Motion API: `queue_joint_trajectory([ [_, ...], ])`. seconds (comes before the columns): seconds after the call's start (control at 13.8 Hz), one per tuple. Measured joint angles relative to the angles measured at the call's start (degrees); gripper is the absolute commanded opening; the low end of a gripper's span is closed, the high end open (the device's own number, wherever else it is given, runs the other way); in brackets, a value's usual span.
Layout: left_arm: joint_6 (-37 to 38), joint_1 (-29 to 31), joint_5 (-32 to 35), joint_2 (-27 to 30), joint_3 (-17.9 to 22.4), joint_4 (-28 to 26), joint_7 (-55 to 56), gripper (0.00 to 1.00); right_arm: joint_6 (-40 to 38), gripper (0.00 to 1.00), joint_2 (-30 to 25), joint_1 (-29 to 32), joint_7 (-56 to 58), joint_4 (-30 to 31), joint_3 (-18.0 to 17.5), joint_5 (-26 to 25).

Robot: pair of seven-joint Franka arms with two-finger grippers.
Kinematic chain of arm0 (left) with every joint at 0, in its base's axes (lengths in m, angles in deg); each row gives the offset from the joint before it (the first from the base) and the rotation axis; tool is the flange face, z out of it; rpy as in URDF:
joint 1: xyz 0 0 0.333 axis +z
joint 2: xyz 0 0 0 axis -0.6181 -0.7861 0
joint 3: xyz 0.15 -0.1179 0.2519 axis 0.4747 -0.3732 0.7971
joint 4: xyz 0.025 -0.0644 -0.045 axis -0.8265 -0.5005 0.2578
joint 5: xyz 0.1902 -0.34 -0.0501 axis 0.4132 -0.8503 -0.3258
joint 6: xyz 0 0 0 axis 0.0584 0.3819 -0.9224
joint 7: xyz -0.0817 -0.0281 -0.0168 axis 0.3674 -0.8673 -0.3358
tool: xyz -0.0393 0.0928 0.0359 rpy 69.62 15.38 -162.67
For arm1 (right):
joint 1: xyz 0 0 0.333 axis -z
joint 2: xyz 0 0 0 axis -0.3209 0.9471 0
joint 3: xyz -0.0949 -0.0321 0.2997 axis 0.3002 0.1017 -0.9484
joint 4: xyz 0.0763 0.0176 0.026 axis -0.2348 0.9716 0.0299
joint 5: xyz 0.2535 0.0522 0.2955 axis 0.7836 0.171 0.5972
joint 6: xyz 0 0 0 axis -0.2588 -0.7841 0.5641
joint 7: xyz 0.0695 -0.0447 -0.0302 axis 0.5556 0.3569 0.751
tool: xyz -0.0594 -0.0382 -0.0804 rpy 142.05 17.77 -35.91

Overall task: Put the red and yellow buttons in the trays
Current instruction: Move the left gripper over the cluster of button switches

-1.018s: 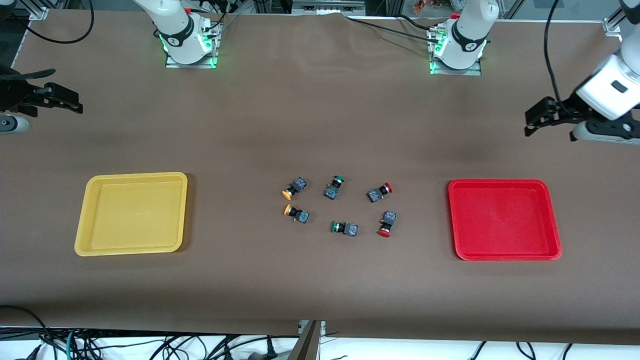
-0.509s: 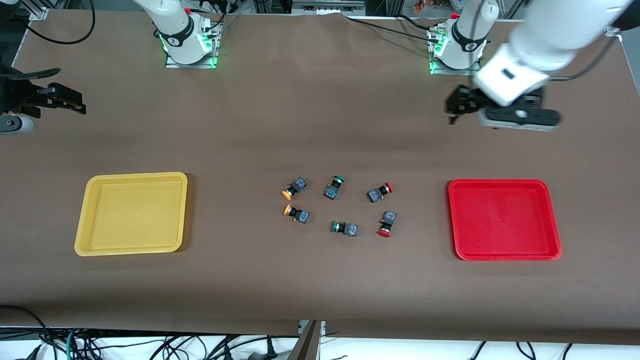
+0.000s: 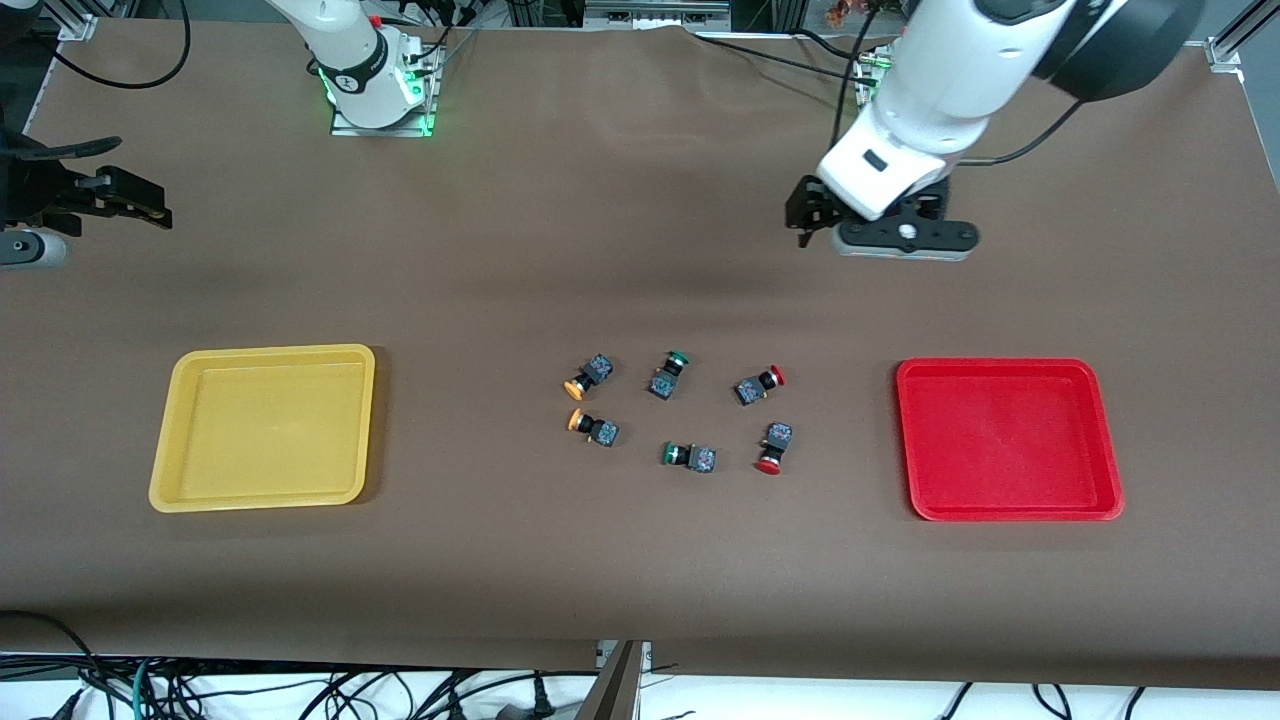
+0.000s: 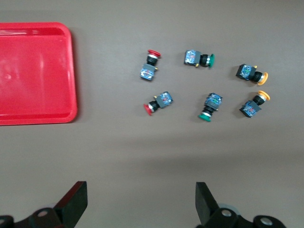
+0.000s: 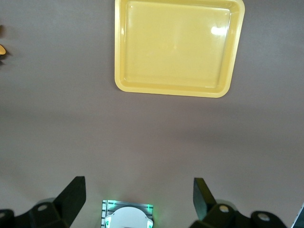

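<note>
No legible text, label, brand, number or sign is shown in any view. Small markings are seen on the collars of the two robot bases (image 3: 365, 75), but they cannot be read.

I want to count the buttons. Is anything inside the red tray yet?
Nothing: the shallow red plastic tray shows only its bare floor. Both red-capped push buttons lie on the brown table beside it. Nothing covers the tray.

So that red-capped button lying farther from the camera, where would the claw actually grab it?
Probably from straight above, closing on the dark blocky body rather than the round red cap. The red button lies on its side, so the body's flat sides give the fingers something square to pinch. The open left gripper hangs over bare table, nearest to it.
</note>
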Motion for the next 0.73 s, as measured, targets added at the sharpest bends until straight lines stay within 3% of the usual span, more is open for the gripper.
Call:
queue_joint_trajectory([
  [0.15,-0.82,-1.0,0.22,-1.84,-0.06,0.0,-0.89,1.0,0.0,1.0,0.31,0.03,0.0,0.0,0.06,0.0],
  [0.44,-0.93,-1.65,0.4,-5.64,-0.07,-0.18,-13.22,1.0,1.77,1.0,1.42,0.09,0.01,0.0,0.1,0.54],
  [0.73,-3.5,-2.76,4.43,-11.36,-0.07,-0.72,-18.36,1.0,2.59,1.0,3.37,0.02,0.03,0.03,0.07,0.74],
])
